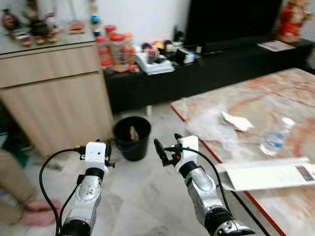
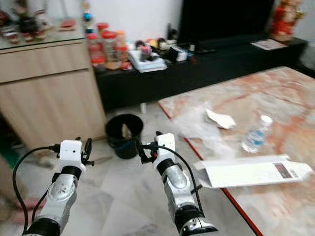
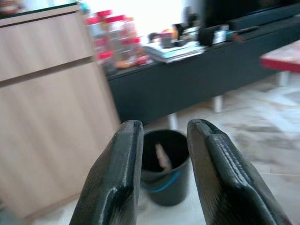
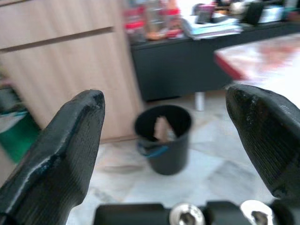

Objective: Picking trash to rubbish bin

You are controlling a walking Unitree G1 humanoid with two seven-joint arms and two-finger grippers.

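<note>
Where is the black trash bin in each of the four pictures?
Left eye view: bin on the floor, centre.
Right eye view: bin, left of centre.
Left wrist view: bin between the left pincer's fingers.
Right wrist view: bin, centre.
Shared landmark: the wooden cabinet beside it.

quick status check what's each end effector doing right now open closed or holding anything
Left end effector: open a little, holding nothing.
Right end effector: wide open, holding nothing.

bare floor before bin (image 1: 132,137) — table (image 1: 275,103) rightward
</note>
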